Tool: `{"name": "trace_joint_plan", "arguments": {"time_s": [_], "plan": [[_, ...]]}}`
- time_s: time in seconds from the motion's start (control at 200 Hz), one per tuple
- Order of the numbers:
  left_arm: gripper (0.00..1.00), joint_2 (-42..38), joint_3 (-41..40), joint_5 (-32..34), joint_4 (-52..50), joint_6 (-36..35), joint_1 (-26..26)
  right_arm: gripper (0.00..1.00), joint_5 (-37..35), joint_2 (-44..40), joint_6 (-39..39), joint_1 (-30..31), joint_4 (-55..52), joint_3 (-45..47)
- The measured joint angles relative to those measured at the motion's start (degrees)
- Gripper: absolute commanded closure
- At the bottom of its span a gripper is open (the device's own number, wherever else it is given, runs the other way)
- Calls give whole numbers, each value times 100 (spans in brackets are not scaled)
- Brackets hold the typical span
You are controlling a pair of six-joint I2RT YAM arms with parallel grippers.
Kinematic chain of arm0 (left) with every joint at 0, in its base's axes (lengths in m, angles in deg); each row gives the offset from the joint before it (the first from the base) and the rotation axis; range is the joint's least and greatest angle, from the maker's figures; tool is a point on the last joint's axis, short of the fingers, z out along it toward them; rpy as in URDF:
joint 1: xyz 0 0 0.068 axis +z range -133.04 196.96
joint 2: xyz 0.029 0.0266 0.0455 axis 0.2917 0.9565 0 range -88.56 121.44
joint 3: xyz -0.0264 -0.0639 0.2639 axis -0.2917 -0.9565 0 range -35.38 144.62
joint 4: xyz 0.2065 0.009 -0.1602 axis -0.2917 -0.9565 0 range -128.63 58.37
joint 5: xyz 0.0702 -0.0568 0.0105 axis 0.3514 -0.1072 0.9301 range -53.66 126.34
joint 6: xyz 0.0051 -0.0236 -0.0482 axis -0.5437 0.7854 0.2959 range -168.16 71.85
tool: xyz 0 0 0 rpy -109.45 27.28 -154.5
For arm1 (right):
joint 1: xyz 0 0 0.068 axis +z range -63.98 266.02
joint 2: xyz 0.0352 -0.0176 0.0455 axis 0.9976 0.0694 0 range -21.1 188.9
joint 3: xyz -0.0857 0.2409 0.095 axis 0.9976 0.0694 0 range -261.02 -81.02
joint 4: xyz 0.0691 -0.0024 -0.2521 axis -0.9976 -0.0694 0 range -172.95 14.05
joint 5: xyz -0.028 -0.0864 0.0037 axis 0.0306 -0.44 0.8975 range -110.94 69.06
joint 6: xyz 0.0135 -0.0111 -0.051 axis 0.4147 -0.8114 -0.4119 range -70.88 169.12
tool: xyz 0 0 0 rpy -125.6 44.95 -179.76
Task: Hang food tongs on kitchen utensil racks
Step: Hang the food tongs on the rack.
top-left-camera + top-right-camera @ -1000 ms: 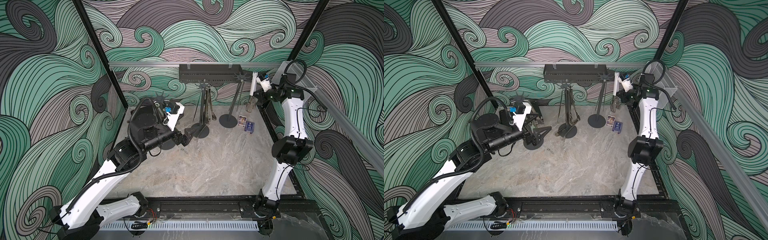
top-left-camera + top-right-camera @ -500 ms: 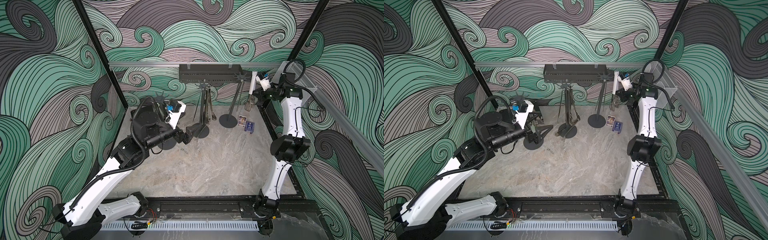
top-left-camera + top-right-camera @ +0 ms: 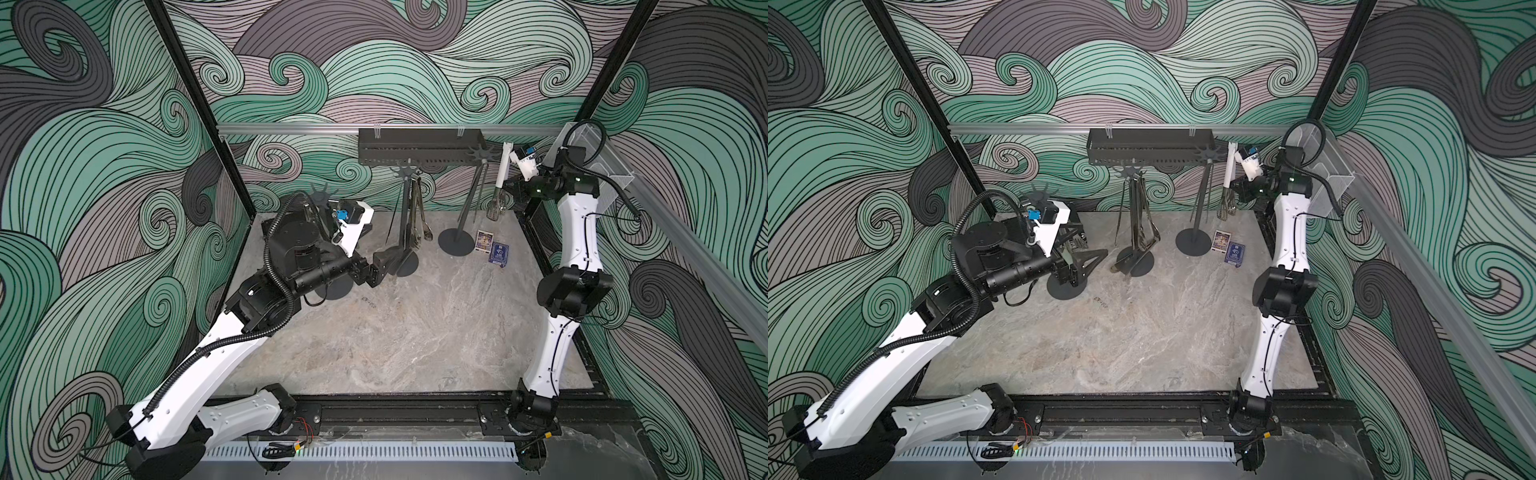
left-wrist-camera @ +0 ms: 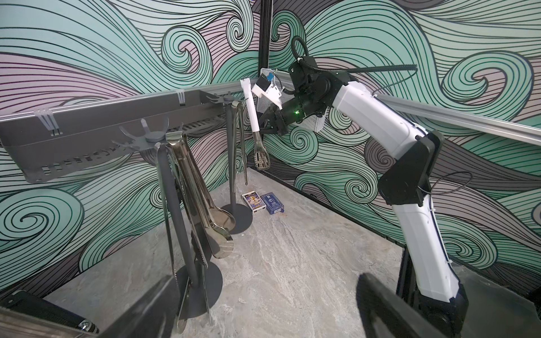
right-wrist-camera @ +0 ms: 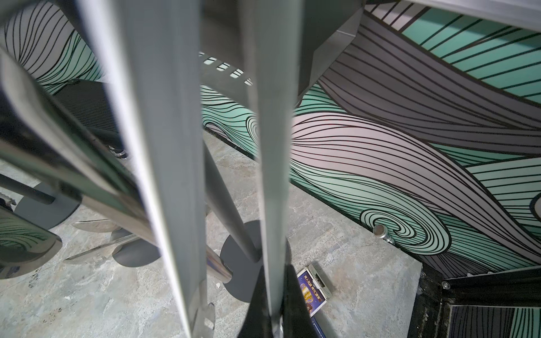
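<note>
One pair is in play: in both top views the right gripper point(image 3: 514, 188) is clamped on the white-handled tongs point(image 3: 502, 166). They hang near upright, tips down, just beside the right rack point(image 3: 482, 153) crown but not on it. The left gripper point(image 3: 380, 266) gapes empty, high by the middle rack point(image 3: 402, 216).

Left wrist view: the handle top rides above the prongs (good height, I'd say). The move is to slide across until a prong slips between the arms, lower, then let go. Steel tongs point(image 4: 202, 204) already hang on the middle rack, so mind the swing.

Right wrist view: two blurred tong arms fill the frame, with card boxes point(image 5: 314, 289) on the marbled grey tabletop point(image 5: 87, 292) and swirl-patterned walls point(image 5: 409, 146) close behind.
</note>
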Motion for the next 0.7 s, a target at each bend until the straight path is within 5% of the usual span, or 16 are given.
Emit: {"name": "trace_joint_plan", "arguments": {"time_s": [0.7], "plan": [[6,74,-39,-116,46,7,138,100,190,188,35,133,9,-232]]}}
